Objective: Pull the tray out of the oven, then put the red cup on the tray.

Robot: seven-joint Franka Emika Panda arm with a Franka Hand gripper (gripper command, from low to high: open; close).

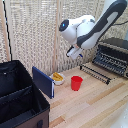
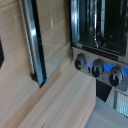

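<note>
Exterior view, inventory of 1 moment, as I read it.

Item 1, the oven (image 1: pixel 112 54): black box at the right edge of the frame, on the counter (image 1: pixel 92 105), door (image 1: pixel 96 73) folded down toward lower left. In the wrist view its glass front and 3 knobs (image 2: pixel 97 67) fill the upper right.

Item 2, the tray (image 1: pixel 109 61): wire rack lying flat at the oven mouth. Its long axis runs from upper left to lower right, parallel to the oven front. How far out it sits I cannot tell.

Item 3, the red cup (image 1: pixel 76 83): upright, mouth up, centre of the frame, on bare counter, apart from the oven door. Left of it sit a white bowl (image 1: pixel 58 78) with yellow contents and a blue board (image 1: pixel 43 81) standing on edge. A black case (image 1: pixel 20 97) fills the lower left.

Item 4, my fingers (image 1: pixel 76 52): hanging in the air above the cup and left of the oven, holding nothing that I can see. They are spread wide; the wrist view does not show them.

Risks, my judgement:
- Thin bars give a poor grip, so a pull could slip.
- A skewed pull along the short axis could jam the tray.
- A small cup set across gaps between bars could tip.
- My arm descending could knock the cup toward the bowl.
</note>
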